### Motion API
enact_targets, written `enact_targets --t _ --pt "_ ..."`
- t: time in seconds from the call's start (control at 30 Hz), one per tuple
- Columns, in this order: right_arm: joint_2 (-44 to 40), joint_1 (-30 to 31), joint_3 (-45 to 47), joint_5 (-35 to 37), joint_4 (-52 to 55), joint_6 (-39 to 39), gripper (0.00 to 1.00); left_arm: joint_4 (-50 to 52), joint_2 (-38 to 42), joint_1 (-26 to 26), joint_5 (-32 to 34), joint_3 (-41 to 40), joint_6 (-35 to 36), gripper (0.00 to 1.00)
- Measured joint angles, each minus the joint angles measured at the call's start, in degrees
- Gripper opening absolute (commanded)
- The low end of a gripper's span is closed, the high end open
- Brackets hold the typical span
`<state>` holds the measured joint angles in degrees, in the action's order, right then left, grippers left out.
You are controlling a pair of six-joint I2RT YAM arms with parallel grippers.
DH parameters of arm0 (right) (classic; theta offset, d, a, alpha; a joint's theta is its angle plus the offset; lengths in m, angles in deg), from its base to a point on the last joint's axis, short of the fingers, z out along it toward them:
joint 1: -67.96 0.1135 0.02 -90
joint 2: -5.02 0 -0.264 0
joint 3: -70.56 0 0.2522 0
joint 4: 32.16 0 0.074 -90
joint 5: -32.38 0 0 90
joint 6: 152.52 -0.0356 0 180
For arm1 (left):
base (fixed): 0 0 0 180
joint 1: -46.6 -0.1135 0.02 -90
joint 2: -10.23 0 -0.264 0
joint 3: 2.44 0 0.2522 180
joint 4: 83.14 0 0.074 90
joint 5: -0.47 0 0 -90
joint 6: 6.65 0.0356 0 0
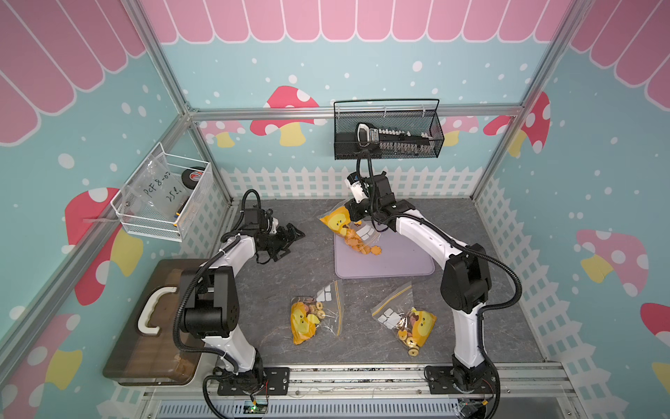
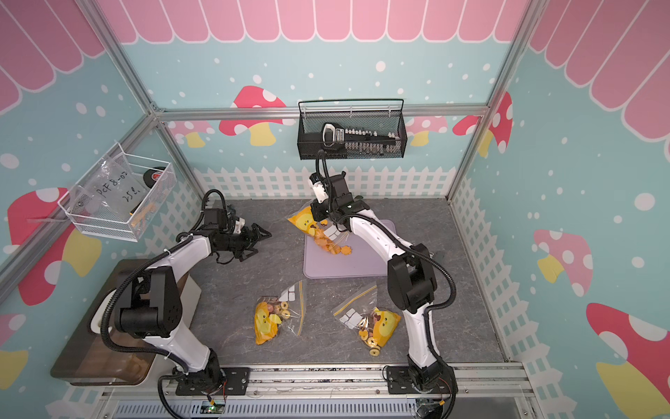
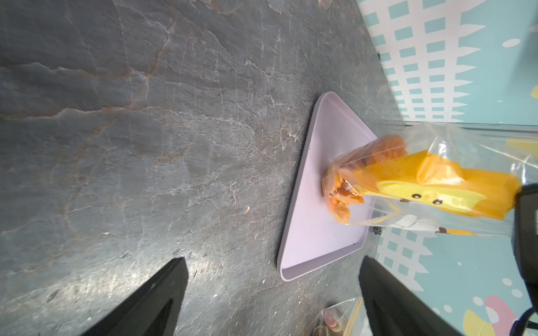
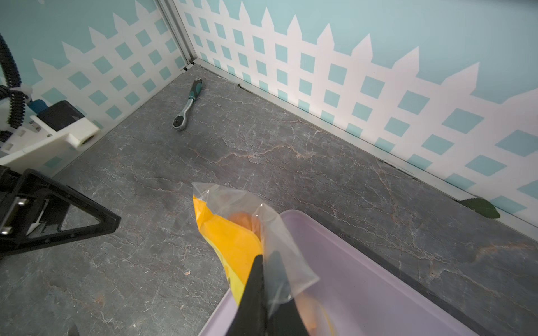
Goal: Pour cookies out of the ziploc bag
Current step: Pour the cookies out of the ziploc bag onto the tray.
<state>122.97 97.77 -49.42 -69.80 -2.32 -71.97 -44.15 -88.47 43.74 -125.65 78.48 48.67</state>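
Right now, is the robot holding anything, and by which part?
The jaws of the right gripper pinch the ziploc bag by its raised bottom end, mouth on the purple tray. The left gripper is open, empty.

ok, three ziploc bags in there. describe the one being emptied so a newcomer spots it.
Find the lavender tray on the grey tabletop. Over its far-left corner hangs a chick-print ziploc bag, pinched in the right gripper. Unlike the two bags lying flat nearer the arm bases, it is lifted and spilling orange cookies onto the tray.
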Motion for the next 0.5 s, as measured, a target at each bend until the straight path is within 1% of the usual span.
enact_targets --t 0.17,0.37,0.5 --pt "0.1 -0.4 -1.1 0.5 0.2 0.1 0.00 0.0 -0.3 0.0 0.1 0.0 0.0 0.96" --pt "1.4 -0.6 -7.8 1.2 0.3 0.3 0.00 0.0 -0.4 0.0 0.1 0.0 0.0 0.96" --pt "1.7 -0.6 -9.9 1.8 -0.4 0.5 0.00 0.0 -0.6 0.0 0.1 0.0 0.0 0.96"
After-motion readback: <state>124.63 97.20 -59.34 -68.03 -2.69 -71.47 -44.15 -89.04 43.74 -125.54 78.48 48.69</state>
